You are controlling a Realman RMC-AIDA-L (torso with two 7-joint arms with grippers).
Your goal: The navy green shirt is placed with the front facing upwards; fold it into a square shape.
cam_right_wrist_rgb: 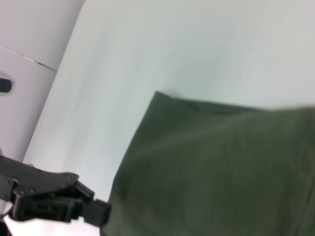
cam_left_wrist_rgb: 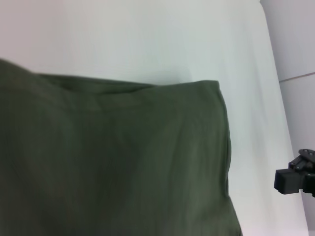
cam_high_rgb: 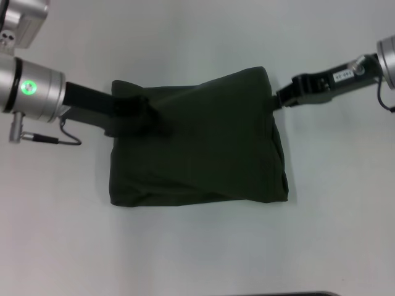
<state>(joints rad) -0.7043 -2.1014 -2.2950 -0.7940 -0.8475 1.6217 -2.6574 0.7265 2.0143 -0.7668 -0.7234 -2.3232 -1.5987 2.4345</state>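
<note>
The navy green shirt (cam_high_rgb: 203, 148) was seen lying on a white table (cam_high_rgb: 197, 37), roughly in the middle of the head view, already folded into a compact, roughly square bundle. No lettering or neck label could be made out on the cloth that faced up. Its far edge was raised higher at the right corner than at the left, and diagonal creases ran across the top layer. The near edge lay flat on the table with a thick, rounded fold. The left gripper (cam_high_rgb: 139, 114) was placed over the far left corner of the shirt, its black body resting on or just above the cloth; whether its fingers were apart or together could not be told, since they blended with the dark fabric. The right gripper (cam_high_rgb: 279, 98) was positioned at the far right edge of the shirt, touching or just beside the cloth, and its fingers were closed. In the left wrist view the shirt (cam_left_wrist_rgb: 113, 162) filled most of the picture, with the right gripper (cam_left_wrist_rgb: 295, 178) seen beyond its edge. In the right wrist view the shirt (cam_right_wrist_rgb: 216, 172) was shown with the left gripper (cam_right_wrist_rgb: 93, 210) at its edge.
</note>
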